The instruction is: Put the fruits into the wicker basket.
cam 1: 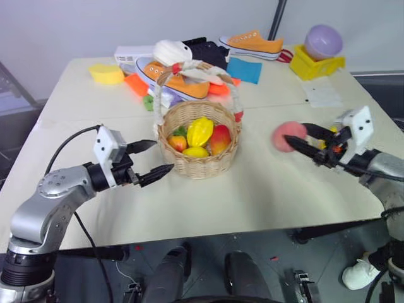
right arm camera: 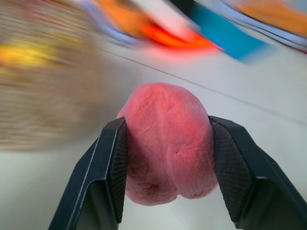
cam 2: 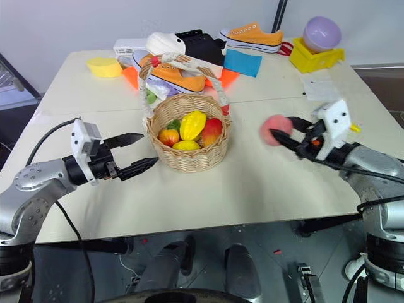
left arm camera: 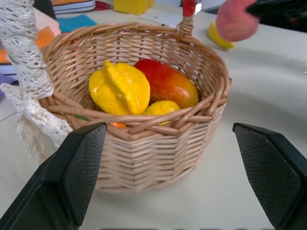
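Looking down from the left eye view, a cream desk (cam 1: pixel 265 189) stands against a pale wall, and no writing can be read on anything lying on it. At its middle sits the wicker basket (cam 1: pixel 198 165), upright, its cloth-wrapped handle arching overhead, with yellow and red-orange fruits (cam 1: pixel 201 131) heaped inside. Beyond it lie orange shoes (cam 1: pixel 251 43), a blue cloth (cam 1: pixel 244 69), a flat yellow sponge (cam 1: pixel 106 74) and a yellow box (cam 1: pixel 315 65) carrying a purple ball (cam 1: pixel 323 40). The left pincer (cam 1: pixel 158 158) hangs just beside the basket's left wall, its fingers apart and empty. In the right eye view, the right pincer (cam 2: pixel 278 132) is clamped on the pink peach (cam 2: pixel 273 130), lifted above the desk to the right of the basket and well apart from it, with the fingers pointing toward the basket. The left wrist view shows the basket close between the spread fingers, a yellow fruit's long axis leaning across a red-orange one. The right wrist view shows the peach squeezed between both black fingers (right arm camera: pixel 108 172), its longer side running along them.
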